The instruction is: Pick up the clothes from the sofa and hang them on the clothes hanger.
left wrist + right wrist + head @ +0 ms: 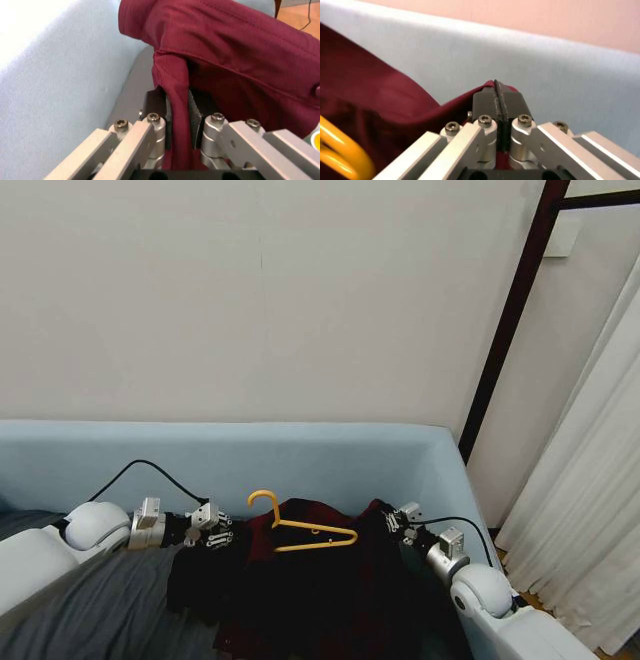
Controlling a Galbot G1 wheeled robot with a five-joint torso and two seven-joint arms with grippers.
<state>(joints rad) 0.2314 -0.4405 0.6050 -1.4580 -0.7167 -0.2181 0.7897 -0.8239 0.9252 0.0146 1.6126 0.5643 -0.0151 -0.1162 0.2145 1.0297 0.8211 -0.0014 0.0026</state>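
The dark red fabric garment (305, 580) lies along the light blue sofa (300, 455) by its back edge, stretched between the left gripper (212, 532) and right gripper (396, 520), each clenched on one end. A yellow plastic hanger (300, 532) rests on it midway.

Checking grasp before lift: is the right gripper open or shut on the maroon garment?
Shut: pads of the right gripper press together, pinching the edge of the maroon garment between them.

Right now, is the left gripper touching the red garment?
Touching. The left wrist view shows the left gripper with fingers clamped on the red garment; the right gripper pinches another edge.
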